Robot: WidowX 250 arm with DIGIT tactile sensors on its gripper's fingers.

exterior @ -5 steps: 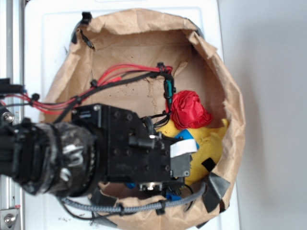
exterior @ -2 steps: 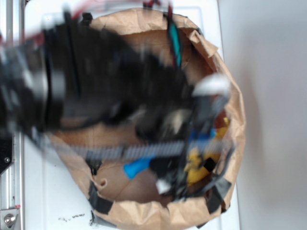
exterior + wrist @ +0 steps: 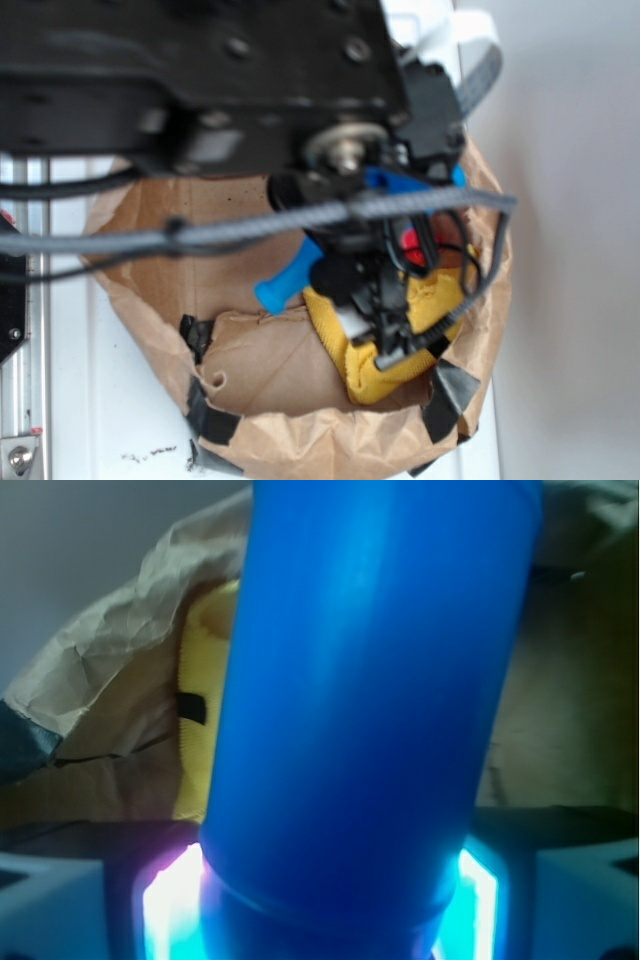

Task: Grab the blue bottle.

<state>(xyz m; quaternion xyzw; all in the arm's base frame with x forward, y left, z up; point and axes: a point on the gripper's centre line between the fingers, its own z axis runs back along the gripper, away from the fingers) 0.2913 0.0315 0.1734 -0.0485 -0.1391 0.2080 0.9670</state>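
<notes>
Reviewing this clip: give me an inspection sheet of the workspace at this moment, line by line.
Surface: brown paper bag lying open on a white top, taped at the rim.
Job's things: blue bottle fills the wrist view; its neck pokes out below the arm.
Clutter: yellow cloth; red cloth, mostly hidden.
Grippers: gripper shut on the bottle's body.
Cables: grey braided cable crossing the bag.
Surroundings: grey wall at right.

blue bottle (image 3: 370, 700) filling frame, yellow cloth (image 3: 205, 695) behind
</notes>
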